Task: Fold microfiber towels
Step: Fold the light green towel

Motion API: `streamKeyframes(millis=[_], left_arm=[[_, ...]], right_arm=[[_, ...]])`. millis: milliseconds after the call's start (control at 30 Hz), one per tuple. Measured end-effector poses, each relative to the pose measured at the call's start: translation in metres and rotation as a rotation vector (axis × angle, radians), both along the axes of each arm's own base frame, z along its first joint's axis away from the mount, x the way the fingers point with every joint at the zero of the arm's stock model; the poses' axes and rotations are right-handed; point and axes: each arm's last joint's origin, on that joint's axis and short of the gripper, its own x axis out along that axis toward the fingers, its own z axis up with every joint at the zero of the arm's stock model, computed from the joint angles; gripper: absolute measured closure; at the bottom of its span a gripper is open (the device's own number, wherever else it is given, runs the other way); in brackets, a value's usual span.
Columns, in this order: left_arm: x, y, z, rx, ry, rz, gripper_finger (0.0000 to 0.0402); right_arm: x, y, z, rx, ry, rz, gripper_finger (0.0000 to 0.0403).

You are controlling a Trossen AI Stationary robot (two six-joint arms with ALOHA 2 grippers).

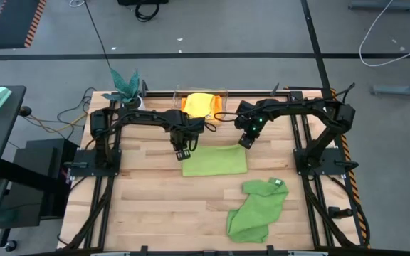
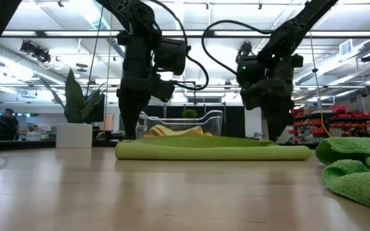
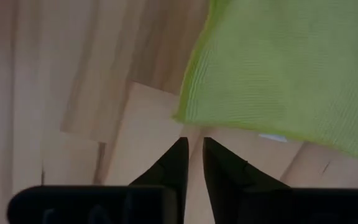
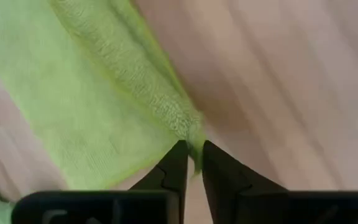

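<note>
The lime green towel lies folded flat on the wooden table, and both grippers stand at its far edge. The left gripper hangs just beside one far corner of this towel. Its fingers stand with only a narrow gap and nothing is between them; the corner lies just ahead of the tips, apart from them.

The right gripper is at the other far corner. Its fingers are also narrow, and a thin tip of the cloth reaches into the gap between them. I cannot tell if this tip is held or already free.

This is the main risk, in my judgement. If the right arm rises while the plush fibres catch on a finger, the corner can lift with it and the fold can open. The upper layer seems thick and loose at that corner, so a small pull may be enough to shift it.

A second risk is the left fingers brushing their corner when the arm moves away, which can skew the edge.

The larger mid-green towel lies crumpled well apart from both grippers, at the near side. The orange and yellow towels rest in a clear bin beyond the grippers.
</note>
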Motion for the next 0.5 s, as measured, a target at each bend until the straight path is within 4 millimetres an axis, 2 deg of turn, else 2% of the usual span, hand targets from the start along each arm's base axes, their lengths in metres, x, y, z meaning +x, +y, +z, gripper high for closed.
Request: streamKeyframes(millis=[333, 500], left_arm=[[-0.009, 0.019, 0.005, -0.003, 0.015, 0.079, 0.0326], [-0.019, 0.018, 0.026, -0.006, -0.002, 0.178, 0.0326]], right_arm=[[-0.013, -0.026, 0.001, -0.021, -0.019, -0.102, 0.0295], [-0.021, -0.028, 0.014, -0.020, -0.045, -0.130, 0.0289]])
